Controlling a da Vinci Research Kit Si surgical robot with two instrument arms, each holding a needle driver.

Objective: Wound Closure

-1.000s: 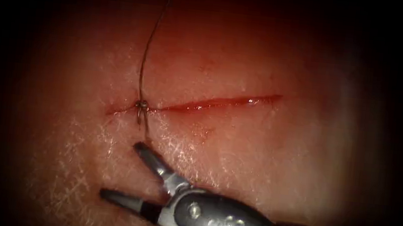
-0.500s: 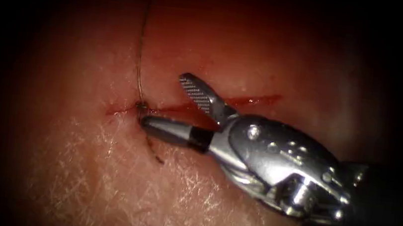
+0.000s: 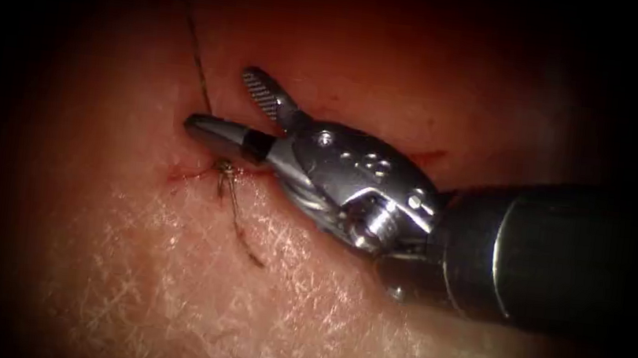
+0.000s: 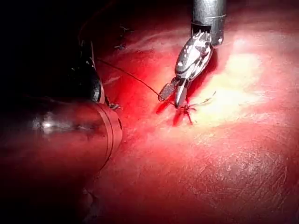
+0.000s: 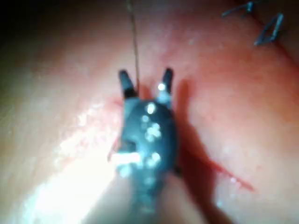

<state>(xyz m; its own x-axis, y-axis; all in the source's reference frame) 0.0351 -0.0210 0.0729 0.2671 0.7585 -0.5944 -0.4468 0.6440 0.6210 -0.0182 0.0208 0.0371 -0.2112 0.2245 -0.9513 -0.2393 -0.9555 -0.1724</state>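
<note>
1. Endoscope view: the right tool (image 3: 224,106) reaches in from the right across the cut (image 3: 428,157), its jaws spread apart and holding nothing.
2. Thread (image 3: 199,59) runs up and away from the knot (image 3: 224,167) and passes between the two spread jaws, just beside the lower one. Contact cannot be told.
3. Knot sits at the left end of the cut on the tissue (image 3: 243,298). A short thread tail (image 3: 239,226) trails from it toward the viewer over the pale skin.
4. Red fluid (image 3: 181,176) lies along the cut beside the knot.
5. Left wrist view: right tool (image 4: 172,95) hangs over the knot (image 4: 187,108), jaws apart; the thread (image 4: 131,76) leads off from the jaws toward the left arm's dark shaft (image 4: 70,126). Whether the left tool's jaws are apart or together cannot be told.
6. Right wrist view: both jaws stand open with the thread (image 5: 135,46) running up between them.
7. Needle: cannot locate it in any view.
</note>
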